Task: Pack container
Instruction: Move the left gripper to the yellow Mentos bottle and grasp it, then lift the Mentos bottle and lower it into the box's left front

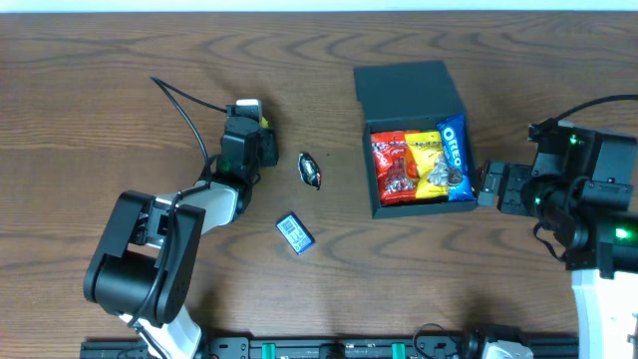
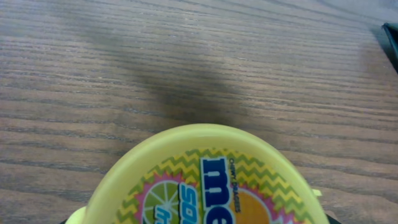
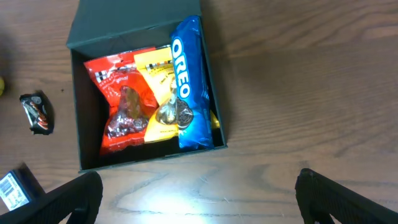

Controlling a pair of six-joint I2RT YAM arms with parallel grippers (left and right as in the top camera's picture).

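- The left gripper (image 1: 251, 118) sits well to the left of the container (image 1: 375, 199), over a round yellow candy tub (image 2: 205, 180). The tub fills the lower part of the left wrist view, hard against the camera. The fingers have closed on the tub.
- From that tub the container lies to the right, across bare table, with its lid (image 1: 404, 85) standing open on the far side. The tub is round, so it has no long axis to line up.
- The right gripper (image 3: 199, 205) hovers just beside the container's right-hand near corner, its jaws spread wide and empty. It is the nearer arm to the box; the left arm is the nearer one to the loose items.
- Inside lie a red packet (image 3: 124, 99), a yellow packet (image 3: 155, 68) and a blue Oreo pack (image 3: 189, 81) along the right wall.
- Left of the container, a dark wrapped candy (image 1: 311, 170) and a small blue packet (image 1: 295, 232) are still unpacked.
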